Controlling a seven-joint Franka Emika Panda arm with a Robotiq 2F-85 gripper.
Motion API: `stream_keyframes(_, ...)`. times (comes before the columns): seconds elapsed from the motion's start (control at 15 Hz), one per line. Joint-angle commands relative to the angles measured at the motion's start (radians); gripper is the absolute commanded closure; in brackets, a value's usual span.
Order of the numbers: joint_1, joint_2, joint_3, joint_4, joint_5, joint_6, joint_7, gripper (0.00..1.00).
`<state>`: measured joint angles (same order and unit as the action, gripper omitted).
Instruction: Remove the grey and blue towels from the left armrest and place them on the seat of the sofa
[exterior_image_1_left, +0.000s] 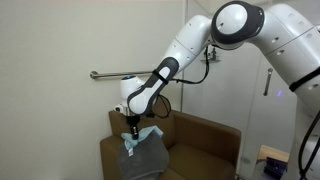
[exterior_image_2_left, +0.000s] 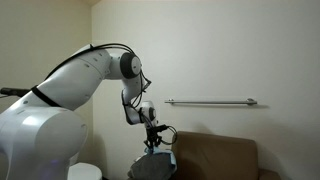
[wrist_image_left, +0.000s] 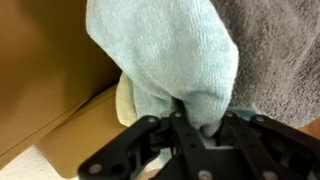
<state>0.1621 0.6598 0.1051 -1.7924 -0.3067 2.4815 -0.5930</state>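
Note:
A light blue towel (wrist_image_left: 170, 55) fills the wrist view, pinched between my gripper's (wrist_image_left: 195, 122) black fingers. A grey towel (wrist_image_left: 280, 60) lies behind it at the right. In both exterior views my gripper (exterior_image_1_left: 133, 128) is down on the brown sofa's armrest, shut on the blue towel (exterior_image_1_left: 146, 134), with the grey towel (exterior_image_1_left: 143, 158) draped over the armrest below. From the opposite side the gripper (exterior_image_2_left: 152, 140) sits over the towels (exterior_image_2_left: 153, 166).
The brown sofa (exterior_image_1_left: 200, 140) has a seat and backrest to the side of the armrest. A metal rail (exterior_image_2_left: 210, 102) runs along the white wall above. A white bin (exterior_image_2_left: 85, 172) stands by the robot base.

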Motion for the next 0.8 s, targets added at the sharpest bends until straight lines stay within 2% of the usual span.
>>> stream_keyframes(0.0, 0.000, -0.052, -0.008, -0.041, -0.022, 0.002, 0.087, 0.96)
stream_keyframes(0.47, -0.006, -0.188, -0.044, -0.153, -0.034, 0.032, 0.234, 0.95)
stream_keyframes(0.73, -0.013, -0.253, -0.064, -0.200, -0.044, 0.027, 0.262, 0.95)
